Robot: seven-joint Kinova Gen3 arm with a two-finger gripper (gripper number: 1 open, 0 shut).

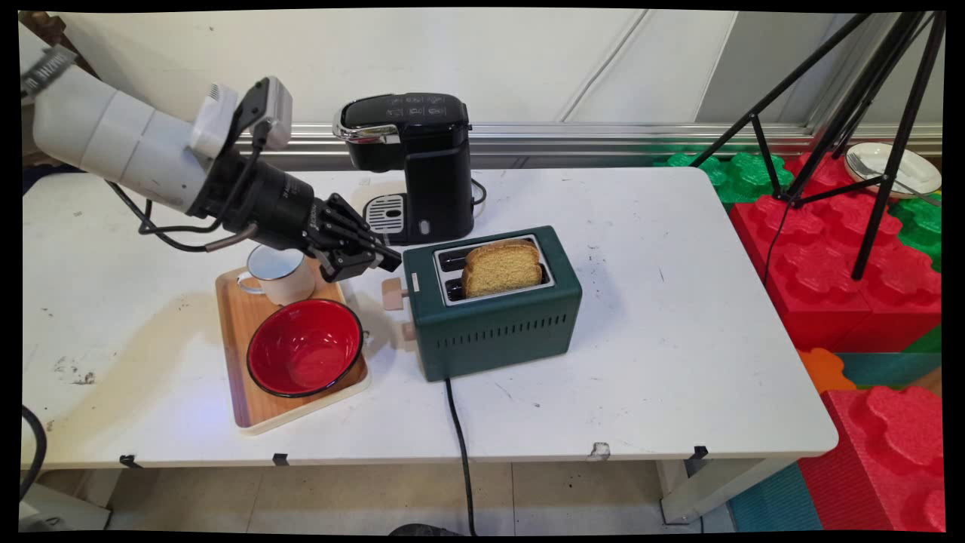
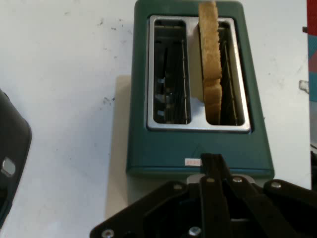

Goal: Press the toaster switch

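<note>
The gripper (image 1: pixel 379 260) is clenched, fingers pressed together with nothing between them, and its tip sits right at the left end of the green toaster (image 1: pixel 494 320), just above the beige lever (image 1: pixel 395 293) that sticks out of that end. In the hand view the closed fingers (image 2: pixel 213 171) reach up to the toaster's near edge, over the top of that end.

The toaster has two slots. The one nearer the front of the table (image 1: pixel 663 362) holds a slice of bread (image 1: pixel 502 268) standing up out of it, and the one behind it looks bare. A black cord (image 1: pixel 457 445) runs from the toaster's front side down over the table edge.

Left of the toaster, under the arm, there's a wooden tray (image 1: pixel 249 407) carrying a red bowl (image 1: pixel 304 356) and a white mug (image 1: pixel 279 275). Behind the toaster stands a black coffee machine (image 1: pixel 418 162).
</note>
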